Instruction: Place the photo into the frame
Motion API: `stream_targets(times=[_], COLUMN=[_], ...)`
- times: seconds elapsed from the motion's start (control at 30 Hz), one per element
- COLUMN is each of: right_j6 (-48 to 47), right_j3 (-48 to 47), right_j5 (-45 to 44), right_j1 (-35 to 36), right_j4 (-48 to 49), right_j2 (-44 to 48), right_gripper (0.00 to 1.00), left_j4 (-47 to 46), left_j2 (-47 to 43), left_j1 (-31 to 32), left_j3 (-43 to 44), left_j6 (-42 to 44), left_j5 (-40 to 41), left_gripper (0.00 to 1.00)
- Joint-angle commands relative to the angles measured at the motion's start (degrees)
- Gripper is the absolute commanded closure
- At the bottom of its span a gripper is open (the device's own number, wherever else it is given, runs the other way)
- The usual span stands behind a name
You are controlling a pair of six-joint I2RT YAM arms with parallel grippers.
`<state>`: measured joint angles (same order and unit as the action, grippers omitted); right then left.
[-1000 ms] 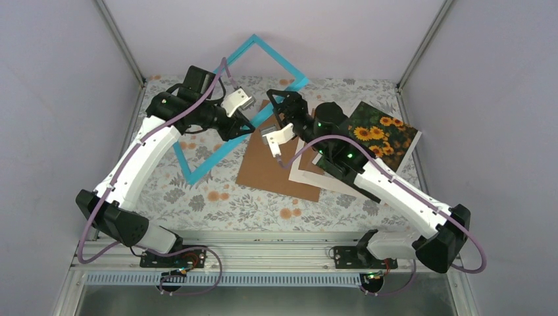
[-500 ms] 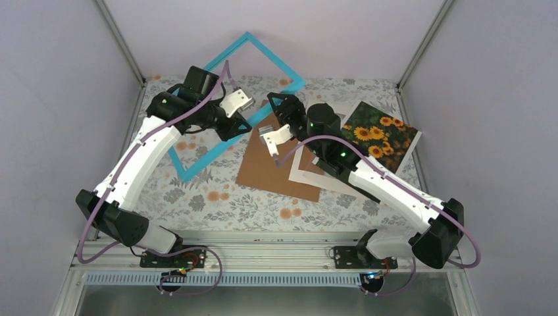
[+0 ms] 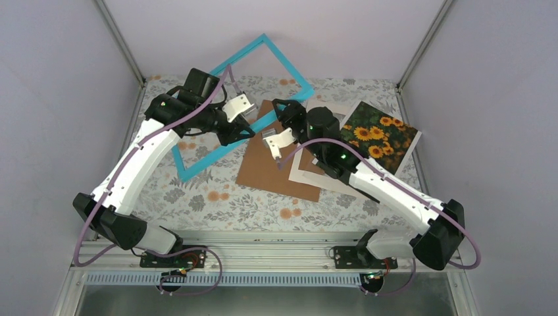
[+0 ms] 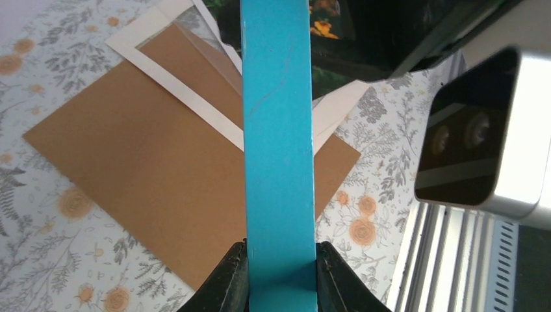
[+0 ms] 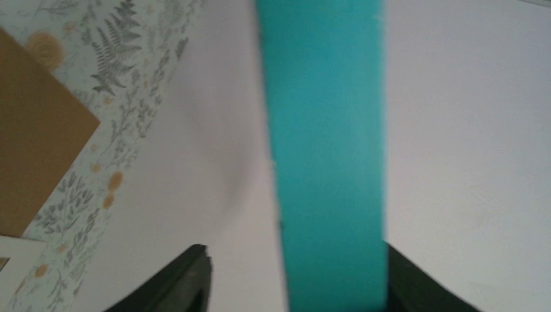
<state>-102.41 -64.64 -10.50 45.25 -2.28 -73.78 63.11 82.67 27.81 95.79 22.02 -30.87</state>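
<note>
The teal frame [image 3: 287,61] is held tilted above the table at the back. My left gripper [image 3: 245,131] is shut on its lower bar; in the left wrist view both jaws [image 4: 281,260] press the sides of the teal bar [image 4: 276,130]. My right gripper [image 3: 285,109] is at the frame's right side. In the right wrist view it [image 5: 294,260] is open around the teal bar [image 5: 328,162], which lies against the right finger with a gap on the left. The sunflower photo [image 3: 378,135] lies flat at the back right, clear of both grippers.
A brown backing board [image 3: 276,164] lies mid-table under the frame, with a white mat [image 3: 309,172] partly over its right side. Both also show in the left wrist view, the board [image 4: 143,169] and the mat [image 4: 188,94]. Grey walls enclose three sides.
The frame has shifted a little to the right and its far corner has swung right. The right gripper has moved slightly nearer with it.
</note>
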Motion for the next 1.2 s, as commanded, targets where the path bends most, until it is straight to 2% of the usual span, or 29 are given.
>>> stream_targets(times=[0.0,0.1,0.2,0.27,0.37,0.4,0.47,0.53,0.57,0.7,0.93,1.03,1.17], right_j6=[0.37,0.97,2.19,3.27,5.58,6.57,9.09,11.61,12.48,15.26,23.7,26.64,27.24], right_j3=[-0.92,-2.0,-2.22,-2.46,-3.69,-4.72,-7.15,-9.6,-10.46,-12.65,-21.47,-24.44,-23.01], right_j5=[-3.56,-3.77,-4.2,-4.89,-5.7,-6.0,-6.44,-7.08,-7.7,-9.11,-9.92,-9.54,-8.77], right_j1=[-0.7,-0.72,-0.69,-0.73,-0.71,-0.72,-0.69,-0.7,-0.7,-0.8,-1.4,-1.81,-1.92], right_j4=[2.61,2.02,1.74,1.15,-1.03,-2.48,-5.74,-8.48,-9.62,-12.45,-19.86,-22.55,-22.8], right_j2=[-0.9,-1.27,-1.29,-1.42,-1.9,-2.2,-2.83,-3.7,-4.19,-6.0,-11.35,-12.57,-11.57], right_gripper=[0.53,0.66,0.85,0.93,0.96,0.96,0.96,0.96,0.96,0.96,0.96,0.96,0.96], left_j4=[-1.88,-1.47,-1.85,-2.34,-4.11,-4.85,-5.64,-6.79,-7.09,-4.28,-4.39,-5.9,-8.23], left_j2=[-1.84,-1.86,-2.37,-3.06,-4.72,-5.55,-8.06,-10.99,-12.19,-13.89,-15.56,-16.33,-15.91], left_j1=[0.05,0.05,0.03,-0.02,-0.04,-0.04,0.05,0.35,0.58,2.15,8.53,11.2,12.6], left_j3=[1.15,1.51,1.4,1.2,0.93,0.73,-0.21,-2.1,-2.9,-3.43,-8.07,-11.28,-13.88], left_j6=[5.08,5.79,5.94,6.12,6.46,7.2,11.15,15.59,17.52,23.45,24.59,25.38,26.19], left_j5=[-4.09,-1.85,0.16,2.01,7.42,9.22,11.97,15.66,17.48,23.98,37.4,42.27,46.71], left_gripper=[0.98,0.98,0.97,0.92,0.71,0.59,0.31,0.08,0.01,0.0,0.01,0.09,0.21])
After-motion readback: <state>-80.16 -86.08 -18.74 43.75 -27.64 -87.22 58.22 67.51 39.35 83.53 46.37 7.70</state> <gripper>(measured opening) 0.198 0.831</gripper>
